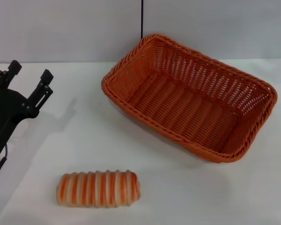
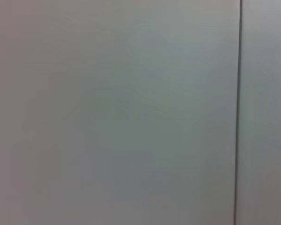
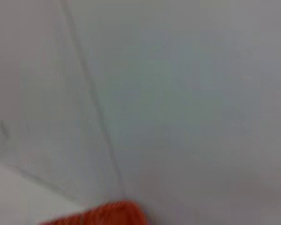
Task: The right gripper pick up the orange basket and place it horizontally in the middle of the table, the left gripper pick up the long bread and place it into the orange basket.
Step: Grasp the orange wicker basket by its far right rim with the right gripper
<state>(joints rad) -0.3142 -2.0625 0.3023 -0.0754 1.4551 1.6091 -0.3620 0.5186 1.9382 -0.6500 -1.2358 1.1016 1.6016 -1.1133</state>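
The orange basket (image 1: 203, 72) stands empty on the white table (image 1: 84, 140), right of the middle and turned at an angle, one corner toward the grey wall. The long bread (image 1: 98, 189), striped orange and cream, lies crosswise near the table's front edge, left of the basket. My left gripper (image 1: 30, 72) hangs at the far left, above and behind the bread, open with nothing between its fingers. The right gripper does not show in any view. In the right wrist view a blurred corner of the orange basket (image 3: 107, 213) shows against the wall.
A thin dark seam (image 1: 142, 18) runs down the grey wall behind the basket. The left wrist view shows only the wall and that seam (image 2: 238, 112). Bare tabletop lies between the bread and the basket.
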